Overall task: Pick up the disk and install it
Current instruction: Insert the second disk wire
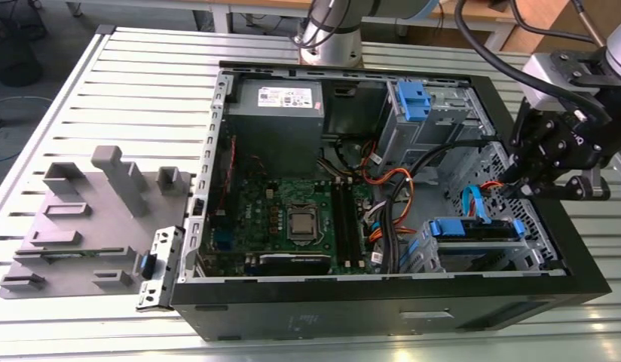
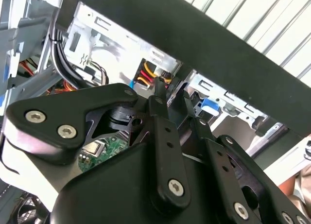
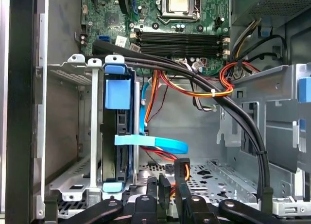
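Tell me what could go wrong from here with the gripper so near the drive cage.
1. The blue ribbon cable lies right beside the disk in its metal cage; the gripper, close by, could snag or unplug it.
2. The thick black cable bundle and orange wires cross the bay nearby, so the gripper might catch them.
3. In the exterior view the gripper hangs by the case's side wall and could knock it.

The exterior view looks steeply down on the whole computer case point(image 1: 391, 305) on the worktop point(image 1: 139, 90). Both wrist views peer closely past the gripper point(image 3: 167, 190) into it; the exterior and first wrist views share the motherboard point(image 3: 180, 20).
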### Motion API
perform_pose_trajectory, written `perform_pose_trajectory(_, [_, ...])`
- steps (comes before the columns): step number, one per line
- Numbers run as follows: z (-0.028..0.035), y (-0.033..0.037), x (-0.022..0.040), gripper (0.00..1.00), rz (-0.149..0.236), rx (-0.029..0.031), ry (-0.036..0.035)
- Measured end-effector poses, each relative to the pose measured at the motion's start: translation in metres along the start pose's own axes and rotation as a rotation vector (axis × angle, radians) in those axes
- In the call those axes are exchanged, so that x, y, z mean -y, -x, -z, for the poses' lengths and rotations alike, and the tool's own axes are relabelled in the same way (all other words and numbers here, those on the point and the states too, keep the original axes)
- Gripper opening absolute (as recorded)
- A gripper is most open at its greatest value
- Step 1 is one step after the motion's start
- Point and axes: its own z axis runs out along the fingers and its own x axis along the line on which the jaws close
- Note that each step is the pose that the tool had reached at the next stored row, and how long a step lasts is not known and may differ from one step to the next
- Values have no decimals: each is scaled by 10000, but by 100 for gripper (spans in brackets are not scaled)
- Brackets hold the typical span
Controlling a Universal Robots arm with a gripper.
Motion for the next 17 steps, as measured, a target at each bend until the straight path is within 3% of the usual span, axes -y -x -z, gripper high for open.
perform_pose_trajectory(3, [-5, 0, 27, 29, 0, 0, 4])
perform_pose_trajectory(13, [-5, 0, 31, 28, 0, -1, 4])
perform_pose_trajectory(15, [-5, 0, 32, 16, 0, 0, 4])
perform_pose_trajectory(17, [-4, 0, 33, 16, 0, -1, 4])
